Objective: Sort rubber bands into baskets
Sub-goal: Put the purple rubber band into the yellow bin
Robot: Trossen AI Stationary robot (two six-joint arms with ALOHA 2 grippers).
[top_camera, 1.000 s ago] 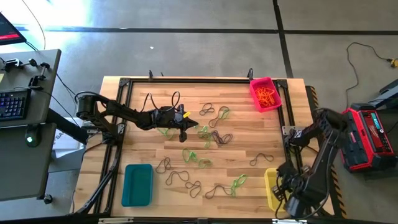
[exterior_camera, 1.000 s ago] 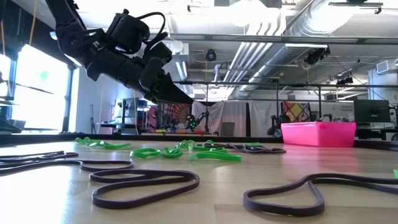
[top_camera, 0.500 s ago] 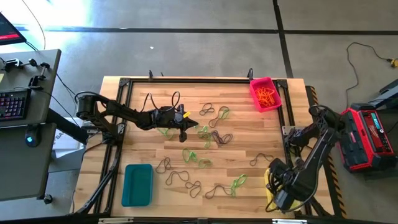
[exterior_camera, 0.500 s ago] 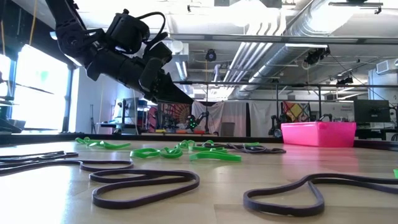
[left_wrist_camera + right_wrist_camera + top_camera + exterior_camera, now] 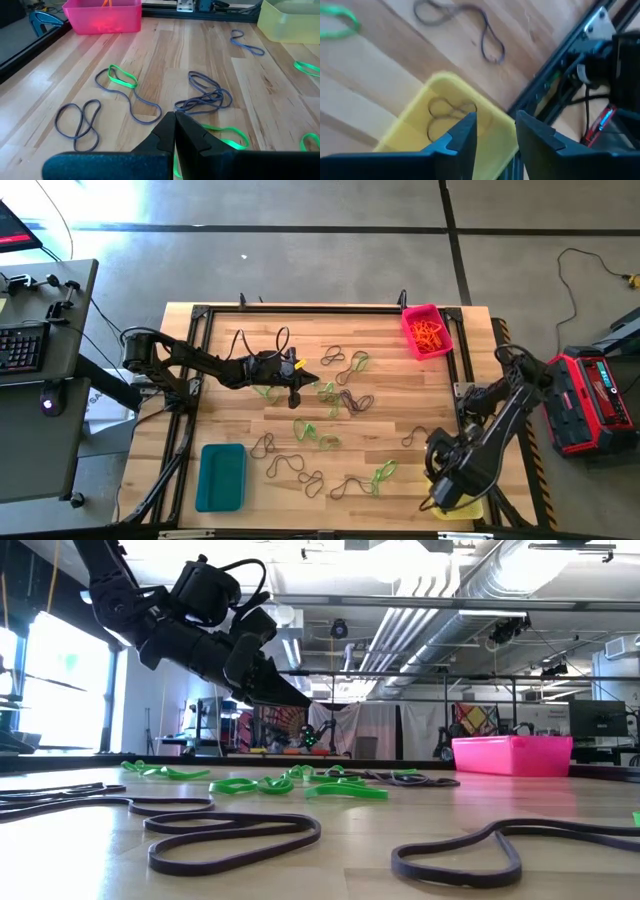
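Green and dark rubber bands (image 5: 330, 398) lie loose across the wooden table. A dark one (image 5: 235, 837) lies close to the low camera. My left gripper (image 5: 174, 119) hangs shut above the bands at the table's middle (image 5: 294, 394), clear of the wood, holding nothing. My right gripper (image 5: 496, 124) stands open above the yellow basket (image 5: 410, 135) at the near right corner, with nothing between its fingers. A dark band (image 5: 445, 114) lies on that basket's floor. The pink basket (image 5: 427, 330) at the far right holds orange bands. The teal basket (image 5: 221, 476) sits near left.
A black metal frame (image 5: 190, 380) runs along the table's left, far and right sides. My right arm (image 5: 490, 430) covers most of the yellow basket from above. A red-and-black case (image 5: 590, 405) stands on the floor to the right, and a desk with a keyboard (image 5: 22, 345) to the left.
My right arm has swung toward the table's left edge, and its gripper end has come over the yellow basket, which showed beside it a second ago. My left arm and the bands on the table have stayed where they were.
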